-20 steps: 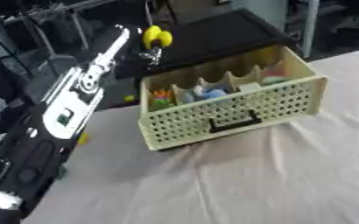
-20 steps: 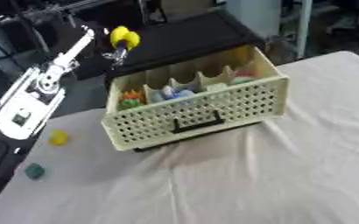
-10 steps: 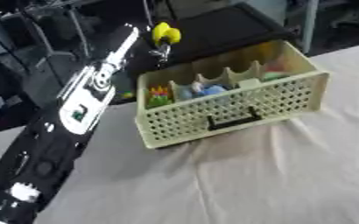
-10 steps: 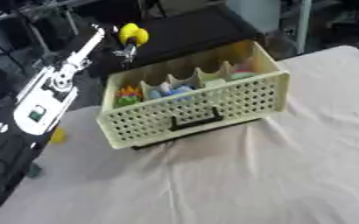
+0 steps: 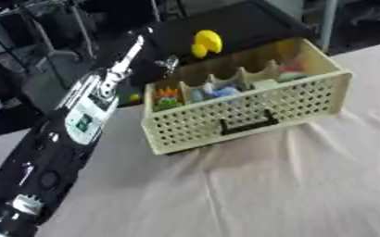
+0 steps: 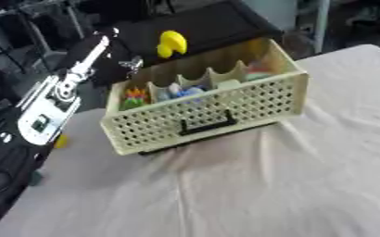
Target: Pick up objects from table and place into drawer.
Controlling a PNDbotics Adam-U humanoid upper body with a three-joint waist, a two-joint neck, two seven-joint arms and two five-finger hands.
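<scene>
The left arm [image 5: 79, 125] reaches up from the lower left, long and black with silver patches, to the far left corner of the drawer [image 5: 250, 109]; the left hand [image 5: 167, 64] shows only as a small silvery blur there, so whether its fingers are wide, narrow or holding something I cannot tell; just right of the hand and a little higher sits the yellow toy [image 5: 206, 42], rounded with a notch in its side, above the drawer's back wall against the black cabinet [image 6: 201, 23]; contact between toy and hand cannot be made out; below the hand, the drawer's left compartment holds an orange-and-green piece [image 5: 167, 97], with bluish bits [image 5: 218, 92] further right; on the cloth [image 5: 290, 185], a small yellow thing [image 6: 61, 140] lies beside the arm.
</scene>
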